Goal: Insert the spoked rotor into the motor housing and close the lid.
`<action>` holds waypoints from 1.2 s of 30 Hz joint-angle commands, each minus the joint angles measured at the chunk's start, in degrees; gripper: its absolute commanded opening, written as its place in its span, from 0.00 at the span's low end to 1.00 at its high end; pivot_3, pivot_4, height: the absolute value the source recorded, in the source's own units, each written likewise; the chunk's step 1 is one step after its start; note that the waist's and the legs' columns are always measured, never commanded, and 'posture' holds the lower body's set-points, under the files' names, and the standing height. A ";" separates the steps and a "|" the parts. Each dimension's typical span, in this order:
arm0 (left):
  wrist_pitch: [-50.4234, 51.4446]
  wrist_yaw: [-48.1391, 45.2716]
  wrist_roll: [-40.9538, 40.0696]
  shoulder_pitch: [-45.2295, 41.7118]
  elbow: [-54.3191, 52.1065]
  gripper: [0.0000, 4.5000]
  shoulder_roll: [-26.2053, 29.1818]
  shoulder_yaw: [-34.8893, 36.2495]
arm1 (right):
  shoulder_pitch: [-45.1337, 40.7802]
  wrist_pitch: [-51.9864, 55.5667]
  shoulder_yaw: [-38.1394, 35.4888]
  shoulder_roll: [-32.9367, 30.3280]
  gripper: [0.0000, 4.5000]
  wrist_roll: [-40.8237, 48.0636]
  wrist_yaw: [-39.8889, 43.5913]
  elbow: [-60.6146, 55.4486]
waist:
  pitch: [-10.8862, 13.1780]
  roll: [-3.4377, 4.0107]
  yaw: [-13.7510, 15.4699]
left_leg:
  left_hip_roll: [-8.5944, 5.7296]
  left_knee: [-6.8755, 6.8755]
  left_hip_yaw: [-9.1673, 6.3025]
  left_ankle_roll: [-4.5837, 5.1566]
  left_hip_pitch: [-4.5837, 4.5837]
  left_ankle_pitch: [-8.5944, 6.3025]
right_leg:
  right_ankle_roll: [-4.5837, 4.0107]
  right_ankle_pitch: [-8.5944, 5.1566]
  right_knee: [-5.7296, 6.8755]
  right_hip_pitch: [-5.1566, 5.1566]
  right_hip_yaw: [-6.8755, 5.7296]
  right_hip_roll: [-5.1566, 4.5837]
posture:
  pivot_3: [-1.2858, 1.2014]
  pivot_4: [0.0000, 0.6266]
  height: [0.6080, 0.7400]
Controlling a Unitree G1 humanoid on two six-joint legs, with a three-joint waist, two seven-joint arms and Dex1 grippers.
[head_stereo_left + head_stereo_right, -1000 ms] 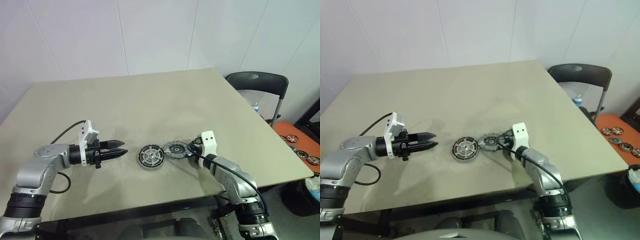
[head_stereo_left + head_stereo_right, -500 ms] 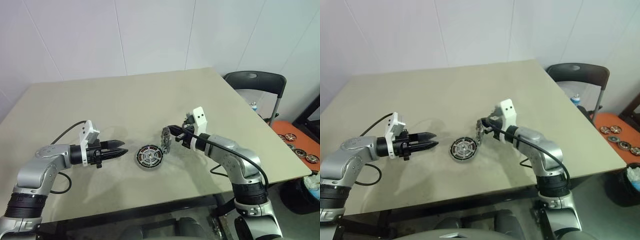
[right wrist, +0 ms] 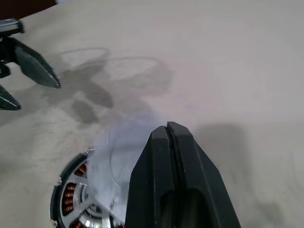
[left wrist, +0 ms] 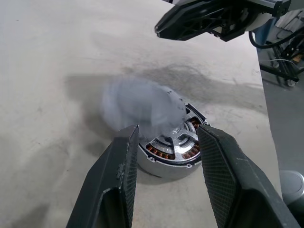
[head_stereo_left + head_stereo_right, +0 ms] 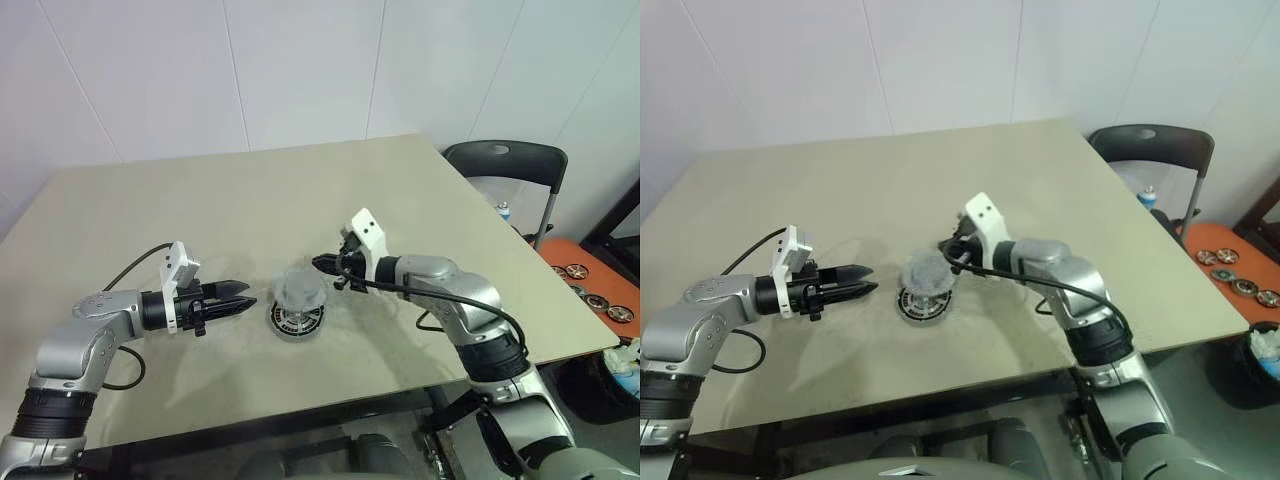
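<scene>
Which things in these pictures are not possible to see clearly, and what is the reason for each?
- Grey smear over the motor housing: motion blur in every view; which part it is, and whether the right gripper holds it, is unclear.
- Motor housing: partly behind the smear; cut by the bottom edge in the right wrist view.
- Round parts by the chair: too small.

Motor housing (image 5: 298,318) sits mid-table; a blurred grey disc (image 5: 300,288) hangs directly above it, blocking top access. Left gripper (image 5: 243,301) flanks it at 9 o'clock, right gripper (image 5: 322,264) at 2 o'clock. Bare table (image 5: 250,200) at 12 and 6 o'clock.
</scene>
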 commanded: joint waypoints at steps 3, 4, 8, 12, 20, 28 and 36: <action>-0.58 0.90 -0.77 0.15 -2.23 0.46 0.06 1.86 | -4.00 -8.15 3.97 3.00 0.00 -4.95 2.03 7.09 | 0.00 0.00 0.03 | 0.00 0.00 0.00 0.00 0.00 0.00 | -0.05 0.03 0.01 -0.01 0.00 0.00 | 0.52 0.00 1.00; -0.50 1.03 -0.88 0.33 -2.45 0.46 0.11 2.04 | -4.42 -9.11 3.98 3.47 0.00 -5.67 1.79 8.67 | 0.00 0.00 0.05 | 0.00 0.00 0.00 0.00 -0.02 0.00 | -0.08 0.06 0.01 -0.02 0.00 0.00 | 0.52 0.00 1.00; -0.44 1.53 -1.10 0.82 -2.95 0.46 0.21 2.49 | -5.45 -10.61 1.73 4.93 0.00 -5.85 1.66 12.37 | -0.01 -0.01 0.12 | -0.04 0.02 -0.05 -0.01 -0.13 0.00 | -0.15 0.10 0.01 -0.13 0.00 -0.04 | 0.52 0.00 1.00; -0.60 1.98 -0.88 0.58 -2.86 0.46 0.10 2.59 | -7.37 -8.58 -3.75 7.50 0.00 -2.65 0.19 13.66 | -0.02 -0.02 0.03 | -0.04 0.07 -0.10 -0.02 -0.49 0.01 | -0.16 0.13 0.17 -0.63 0.02 -0.04 | 0.52 0.00 1.00; -0.31 1.55 -1.23 0.12 -3.04 0.46 0.30 2.45 | -7.73 -6.86 1.26 -2.55 0.08 -0.11 15.22 -1.74 | -0.02 -0.01 0.19 | -0.06 0.02 -0.16 -0.06 -0.85 0.00 | -0.15 0.16 0.15 -1.01 0.00 -0.09 | 0.52 0.00 1.00; -0.65 2.17 -1.09 0.56 -2.94 0.46 -0.44 2.52 | -0.63 -8.58 9.68 -6.08 0.49 -6.48 14.97 -3.75 | -0.03 -0.03 0.02 | -0.06 0.15 0.02 -0.05 -0.74 0.00 | -0.15 0.16 0.15 -0.83 -0.03 -0.07 | 0.52 0.00 1.00; -0.18 3.05 -1.63 1.59 -3.94 0.46 -0.27 3.64 | -0.16 -13.18 9.20 0.19 0.49 -10.57 9.21 0.66 | -0.04 -0.05 0.15 | -0.05 0.17 0.00 -0.06 -0.72 0.00 | -0.18 0.18 0.18 -0.84 -0.03 -0.04 | 0.52 0.00 1.00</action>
